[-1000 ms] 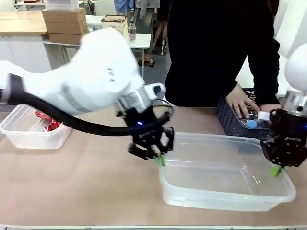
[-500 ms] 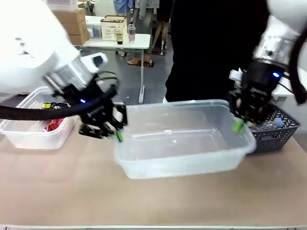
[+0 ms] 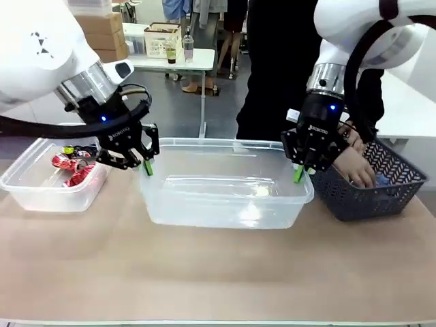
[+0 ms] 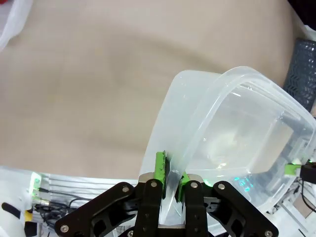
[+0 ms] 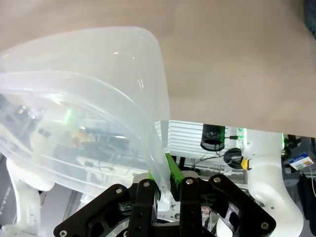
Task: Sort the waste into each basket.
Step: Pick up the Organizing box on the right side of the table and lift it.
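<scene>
The clear tub (image 3: 218,201) was pinched by its end rims inside the left jaws and the right jaws. It was best kept level, with both ends moved together.

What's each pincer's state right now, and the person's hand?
Left pincer: shut on the clear tub's left rim.
Right pincer: shut on the same tub's right rim.
Person's hand: inside the dark grey basket; what it holds cannot be told.

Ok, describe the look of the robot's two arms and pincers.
Both arms, left arm and right arm, are glossy white with rounded joints and silver wrist rings. A black cable loops along each. The left pincer and right pincer are black, with green pads and a small blue light.
</scene>
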{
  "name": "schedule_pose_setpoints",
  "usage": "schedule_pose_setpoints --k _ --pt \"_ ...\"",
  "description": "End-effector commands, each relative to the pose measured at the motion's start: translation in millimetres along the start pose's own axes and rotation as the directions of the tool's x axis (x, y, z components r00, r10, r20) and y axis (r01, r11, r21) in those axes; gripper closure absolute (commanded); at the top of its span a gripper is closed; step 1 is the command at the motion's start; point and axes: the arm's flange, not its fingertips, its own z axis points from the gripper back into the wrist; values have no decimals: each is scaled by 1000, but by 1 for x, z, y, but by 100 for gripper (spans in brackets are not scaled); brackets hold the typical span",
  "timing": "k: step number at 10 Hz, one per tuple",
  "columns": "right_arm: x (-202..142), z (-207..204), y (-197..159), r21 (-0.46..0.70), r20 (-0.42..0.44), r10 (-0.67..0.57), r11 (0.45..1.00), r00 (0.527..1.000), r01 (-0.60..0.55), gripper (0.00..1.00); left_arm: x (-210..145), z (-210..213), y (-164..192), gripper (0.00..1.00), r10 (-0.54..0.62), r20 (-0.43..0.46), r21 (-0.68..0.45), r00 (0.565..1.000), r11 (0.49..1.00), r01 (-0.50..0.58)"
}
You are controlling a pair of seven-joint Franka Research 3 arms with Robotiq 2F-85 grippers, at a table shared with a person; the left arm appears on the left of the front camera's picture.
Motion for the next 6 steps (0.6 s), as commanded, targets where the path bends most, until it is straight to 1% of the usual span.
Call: schedule_pose_setpoints --k 1,2,3,6 --pt "-9 -3 -4 19 -22 -20 1000 1000 20 100 45 -7 -16 100 54 -16 -95 998 994 -55" --pt "0 0 0 0 0 0 1000 1000 0 100 49 -16 -15 100 31 -26 -117 999 993 -34" --pt "0 0 0 0 0 0 1000 1000 0 100 20 -10 -2 100 0 -34 -7 999 1000 -1" --pt "0 0 0 0 0 0 1000 1000 0 100 20 -10 -2 100 0 -34 -7 999 1000 -1"
